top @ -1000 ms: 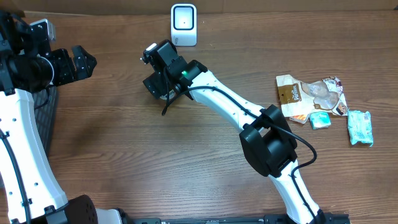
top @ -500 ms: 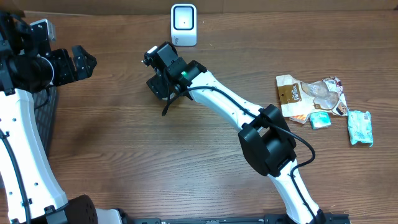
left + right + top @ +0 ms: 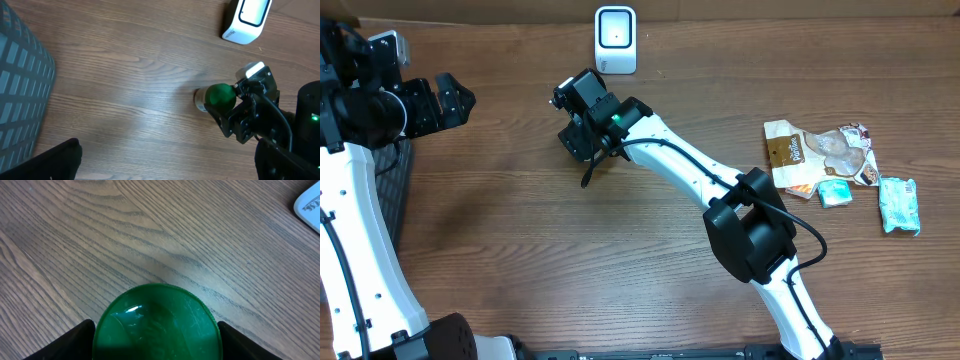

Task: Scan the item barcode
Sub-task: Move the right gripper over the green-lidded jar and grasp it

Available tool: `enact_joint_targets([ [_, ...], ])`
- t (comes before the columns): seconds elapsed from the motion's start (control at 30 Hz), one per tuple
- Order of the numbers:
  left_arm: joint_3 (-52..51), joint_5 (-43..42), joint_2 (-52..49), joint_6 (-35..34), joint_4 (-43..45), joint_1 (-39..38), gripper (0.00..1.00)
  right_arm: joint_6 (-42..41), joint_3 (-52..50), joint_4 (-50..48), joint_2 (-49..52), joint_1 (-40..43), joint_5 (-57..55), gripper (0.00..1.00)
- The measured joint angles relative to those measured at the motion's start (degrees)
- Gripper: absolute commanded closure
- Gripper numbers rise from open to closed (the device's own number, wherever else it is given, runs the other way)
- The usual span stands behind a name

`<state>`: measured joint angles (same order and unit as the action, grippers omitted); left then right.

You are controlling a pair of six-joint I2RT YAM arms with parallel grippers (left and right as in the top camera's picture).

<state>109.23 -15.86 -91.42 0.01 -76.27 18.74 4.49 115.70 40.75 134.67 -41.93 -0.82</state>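
Finding: the right gripper stood directly over the item, a small bottle with a green cap. Its jaws were set at opposite sides of the cap, still closing on it. The bottle rested on the bench, near the white barcode scanner but apart from it. Whether the bottle stood fully upright could not be told, as the overhead view hid it under the gripper. The left gripper hung well apart at the bench's left side, jaws released and wide, holding nothing.

Assessment: the grasp appeared not yet made and the item not yet lifted.

Risks noted:
- The cap looked round and glossy. A hold on it alone could slip or let the bottle swing on lifting.
- No barcode was visible in any view. If the label faced away when the bottle was presented, the scan would likely fail.
- The scanner stood close by, so a hasty approach could knock it.
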Motion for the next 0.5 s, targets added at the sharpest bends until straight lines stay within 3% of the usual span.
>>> enact_joint_targets([
  [0.13,0.0,0.0,0.0,0.0,0.0,0.0,0.00,0.0,0.0,0.0,0.0,0.0,0.0,0.29],
  [0.5,0.0,0.0,0.0,0.0,0.0,0.0,0.00,0.0,0.0,-0.2,0.3,0.0,-0.8,0.47],
])
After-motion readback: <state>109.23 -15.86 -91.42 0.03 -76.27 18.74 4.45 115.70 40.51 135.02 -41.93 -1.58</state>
